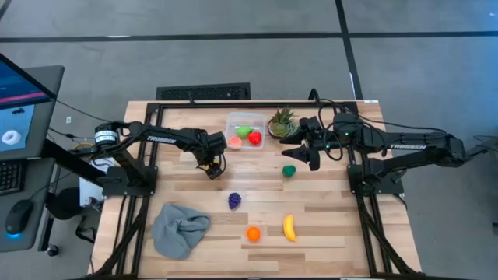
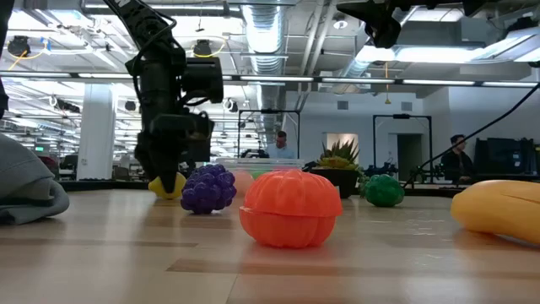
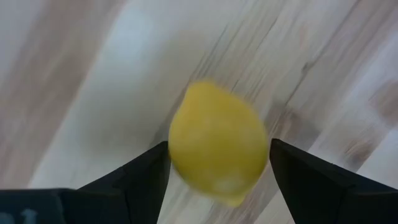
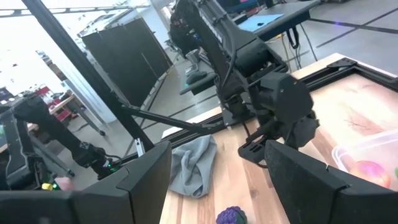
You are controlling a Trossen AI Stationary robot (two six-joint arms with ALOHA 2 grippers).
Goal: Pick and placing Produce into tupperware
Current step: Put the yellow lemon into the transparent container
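Observation:
A yellow lemon [image 3: 217,149] lies on the wooden table [image 1: 327,218], and it also shows in the low view [image 2: 166,187]. My left gripper [image 1: 212,167] is low over it, open, with one finger on each side of the lemon [image 3: 219,144]. The clear tupperware [image 1: 231,118] stands at the far middle and holds a green, a red and a pink piece. My right gripper [image 1: 310,155] is open and empty, raised beside the potted plant [image 1: 282,123] and above a green piece [image 1: 289,170]. My left gripper's fingers [image 3: 146,177] come from above and stand close on either side of the lemon, which rests on the table. I cannot tell whether they touch it.
Purple grapes [image 1: 234,200], an orange piece [image 1: 253,232] and a banana [image 1: 289,227] lie toward the near edge. A crumpled grey cloth [image 1: 180,228] lies at the near left. A black frame runs round the table's edges.

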